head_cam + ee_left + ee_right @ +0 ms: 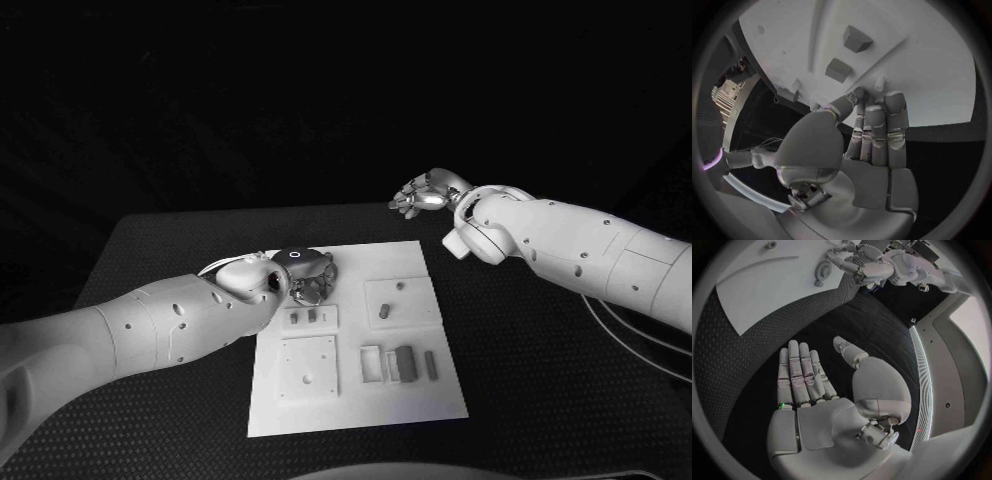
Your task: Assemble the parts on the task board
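The white task board point(361, 400) lies in the middle of the black table. Small grey parts sit on it: two point(304, 318) by my left hand, two point(384, 311) on the right plate, two upright point(417, 362) lower down. My left hand point(306, 280) reaches down onto the board's far left corner. In the left wrist view its fingers point(879, 125) lie straight and together, tips at the board point(936, 65) by a small pale peg point(878, 82), near two grey blocks point(847, 54). My right hand point(428, 193) hovers beyond the far edge, flat and holding nothing point(817, 390).
Raised square plates point(307, 365) and a slotted holder point(372, 363) stand on the board. Black table point(548, 400) surrounds it. A cable point(627, 330) runs below my right arm. The right wrist view shows the board point(767, 285) and my left hand point(861, 265) beyond my own.
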Robot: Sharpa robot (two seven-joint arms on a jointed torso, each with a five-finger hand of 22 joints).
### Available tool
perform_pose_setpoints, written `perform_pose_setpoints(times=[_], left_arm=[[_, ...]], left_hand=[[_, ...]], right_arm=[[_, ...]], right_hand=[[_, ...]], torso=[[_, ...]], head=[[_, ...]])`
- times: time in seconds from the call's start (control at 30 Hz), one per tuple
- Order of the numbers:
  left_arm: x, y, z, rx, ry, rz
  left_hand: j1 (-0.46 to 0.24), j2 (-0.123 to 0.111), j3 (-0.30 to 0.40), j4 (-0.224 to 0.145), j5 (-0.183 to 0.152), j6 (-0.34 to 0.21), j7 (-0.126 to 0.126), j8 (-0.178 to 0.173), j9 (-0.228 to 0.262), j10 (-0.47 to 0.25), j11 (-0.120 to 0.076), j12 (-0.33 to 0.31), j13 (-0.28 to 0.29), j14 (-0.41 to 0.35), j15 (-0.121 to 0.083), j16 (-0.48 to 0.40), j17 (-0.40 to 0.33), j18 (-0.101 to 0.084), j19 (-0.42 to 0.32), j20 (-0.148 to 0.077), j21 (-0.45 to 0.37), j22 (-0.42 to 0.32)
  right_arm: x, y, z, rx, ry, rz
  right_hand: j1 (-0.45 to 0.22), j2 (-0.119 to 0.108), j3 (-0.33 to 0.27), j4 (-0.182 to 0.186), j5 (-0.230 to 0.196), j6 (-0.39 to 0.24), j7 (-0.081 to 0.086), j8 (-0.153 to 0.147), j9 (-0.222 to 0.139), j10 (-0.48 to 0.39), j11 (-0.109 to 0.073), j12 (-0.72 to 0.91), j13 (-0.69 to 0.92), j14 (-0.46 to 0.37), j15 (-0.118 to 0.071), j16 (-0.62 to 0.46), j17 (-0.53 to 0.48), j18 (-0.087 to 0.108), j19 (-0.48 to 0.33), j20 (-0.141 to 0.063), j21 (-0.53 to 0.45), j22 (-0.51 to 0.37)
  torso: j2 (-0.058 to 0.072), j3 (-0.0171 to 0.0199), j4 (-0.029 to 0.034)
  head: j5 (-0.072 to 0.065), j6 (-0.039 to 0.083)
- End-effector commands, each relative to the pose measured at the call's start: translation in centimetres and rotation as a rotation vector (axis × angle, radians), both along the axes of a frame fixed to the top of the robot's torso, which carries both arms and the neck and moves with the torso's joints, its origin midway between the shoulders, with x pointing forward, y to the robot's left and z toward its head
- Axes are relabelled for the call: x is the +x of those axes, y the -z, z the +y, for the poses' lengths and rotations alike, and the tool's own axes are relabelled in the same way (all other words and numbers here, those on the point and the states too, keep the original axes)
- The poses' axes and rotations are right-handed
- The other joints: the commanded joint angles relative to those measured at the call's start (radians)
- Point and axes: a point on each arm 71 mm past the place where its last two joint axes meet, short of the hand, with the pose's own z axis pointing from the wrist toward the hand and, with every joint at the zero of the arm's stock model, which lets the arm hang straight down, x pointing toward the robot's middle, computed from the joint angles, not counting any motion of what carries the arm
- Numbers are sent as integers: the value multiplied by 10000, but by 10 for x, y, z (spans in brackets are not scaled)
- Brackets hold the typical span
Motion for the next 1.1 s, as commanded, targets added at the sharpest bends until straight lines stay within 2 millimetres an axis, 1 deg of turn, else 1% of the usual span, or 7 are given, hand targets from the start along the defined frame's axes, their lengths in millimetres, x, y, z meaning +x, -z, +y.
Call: perform_pose_setpoints(times=[0.03, 0.17, 0.27, 0.53, 0.63, 0.83, 1.1], left_arm=[[-2, 8, 7, -279, -356, 490], [-2, 6, 12, -660, -607, 787], [-1, 5, 17, -901, -750, 882], [5, -12, 24, -1750, -1105, 845], [5, -17, 25, -1913, -1124, 799], [6, -21, 29, -2016, -1228, 873], [4, -19, 39, -1721, -1357, 1022]], left_hand=[[-5, 70, 42, 6, 10, 102, -19, 66, 12, 230, 140, 40, 43, -1, -65, 54, -15, 826, -10, -70, -15, 154], [-14, 70, 40, 7, 9, 122, -27, 76, 14, 256, 128, 43, 59, -6, -77, 57, -26, 825, -10, -85, -18, 157], [-28, 58, 32, 9, 7, 123, -27, 76, 12, 257, 125, 38, 64, -9, -80, 58, -32, 823, -11, -91, -21, 158], [-46, 56, 27, 14, 5, 122, -26, 75, 9, 257, 121, 29, 71, -18, -85, 56, -43, 820, -12, -100, -26, 158], [-49, 60, 27, 15, 6, 120, -26, 73, 8, 256, 120, 25, 73, -20, -87, 56, -46, 820, -12, -103, -28, 158], [-59, 59, 24, 17, 6, 119, -25, 72, 6, 256, 119, 20, 77, -23, -88, 56, -51, 817, -12, -107, -30, 158], [-60, 64, 26, 15, 7, 121, -26, 73, 4, 259, 116, 16, 82, -25, -91, 57, -57, 816, -10, -113, -33, 158]], right_arm=[[-1, 0, 2, 25, -133, -22], [-1, 0, 1, 26, -132, -24], [-1, 0, 0, 17, -94, -28], [-1, 0, -2, 6, -61, -17], [-1, 0, -2, 2, -56, -9], [-1, 0, -2, -8, -44, 2], [-1, 0, -4, -26, -21, 20]], right_hand=[[39, 9, -65, 19, 21, -43, 330, 38, -12, 53, -14, -52, -18, 89, -4, -47, 14, -57, -18, 32, -34, 17], [40, 9, -66, 20, 21, -41, 329, 40, -14, 56, -15, -52, -22, 93, -4, -53, 19, -56, -16, 32, -37, 20], [42, 8, -66, 20, 21, -41, 329, 42, -16, 58, -15, -53, -27, 96, -5, -58, 23, -55, -14, 32, -40, 23], [43, 3, -69, 22, 21, -40, 328, 45, -20, 62, -16, -53, -37, 101, -6, -70, 32, -53, -11, 33, -47, 30], [44, 0, -71, 22, 21, -40, 328, 45, -21, 63, -17, -54, -40, 103, -6, -74, 35, -53, -10, 33, -50, 32], [45, -5, -73, 23, 21, -39, 327, 47, -24, 65, -17, -55, -47, 106, -6, -83, 41, -52, -8, 33, -55, 37], [46, -10, -75, 25, 21, -40, 327, 49, -27, 68, -17, -55, -55, 110, -7, -93, 48, -51, -6, 34, -60, 42]], torso=[[-1, -2, 18], [-12, -2, 26], [-17, -3, 32], [-9, -6, 32], [-11, -15, 39], [-16, -15, 33], [-15, -12, 22]], head=[[-13, -4], [-13, -11], [14, 48], [33, 111], [40, 133], [66, 133], [78, 114]])
